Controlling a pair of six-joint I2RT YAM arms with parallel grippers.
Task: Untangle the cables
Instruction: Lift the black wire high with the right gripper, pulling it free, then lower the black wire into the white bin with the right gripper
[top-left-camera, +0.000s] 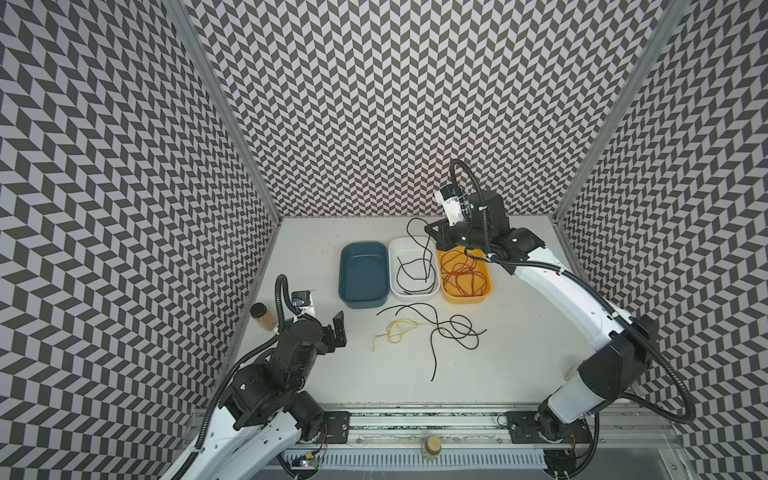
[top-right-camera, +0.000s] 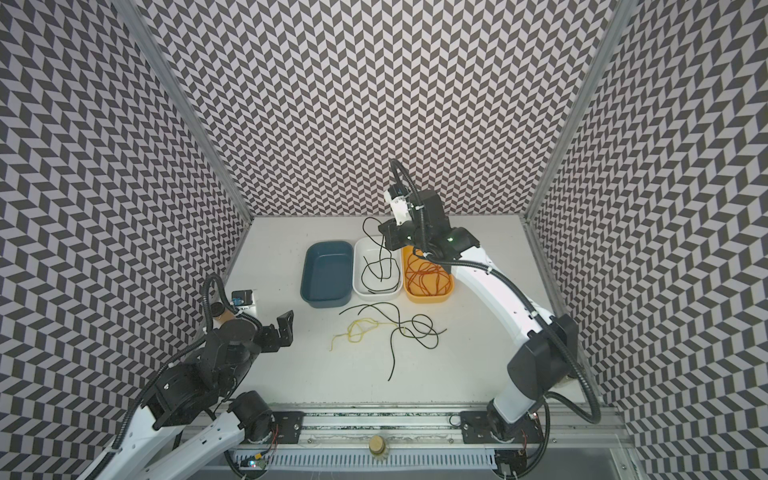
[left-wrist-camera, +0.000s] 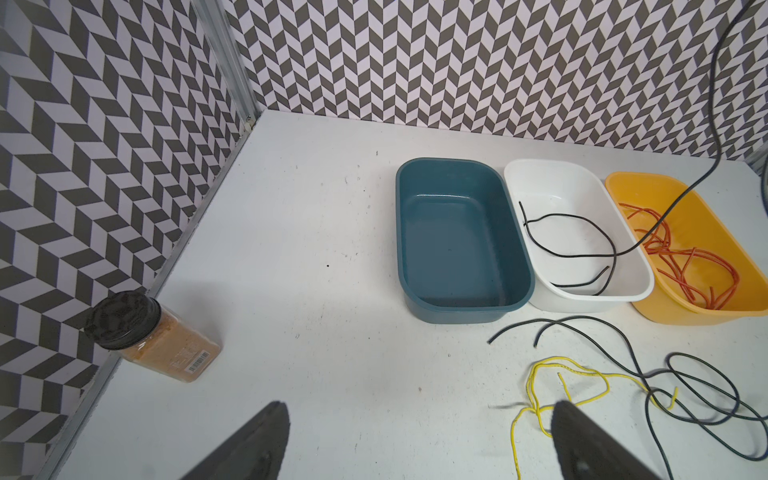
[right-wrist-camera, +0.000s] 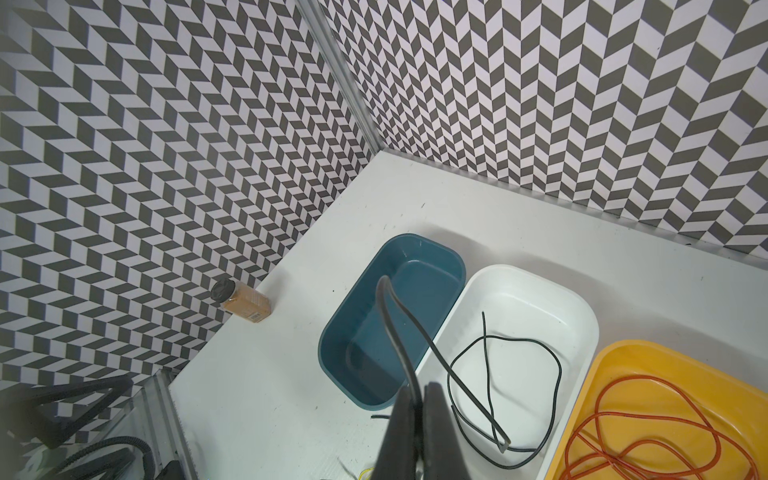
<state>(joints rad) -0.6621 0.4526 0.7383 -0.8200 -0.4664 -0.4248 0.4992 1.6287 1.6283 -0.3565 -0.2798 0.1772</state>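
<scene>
The right pincer (right-wrist-camera: 419, 388) clenches a black cable (right-wrist-camera: 384, 311) that arches up, then droops into the white tray (right-wrist-camera: 552, 307); the left pincer (left-wrist-camera: 419, 407) gapes, released.

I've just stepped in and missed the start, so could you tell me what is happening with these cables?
The right claw is shut on a black cable, holding it above the white tray so that it dangles in. Orange cables lie in the yellow tray; the blue tray is empty. A yellow cable and more black cables lie crossed on the table. The left claw hangs open beside them, holding nothing.
</scene>
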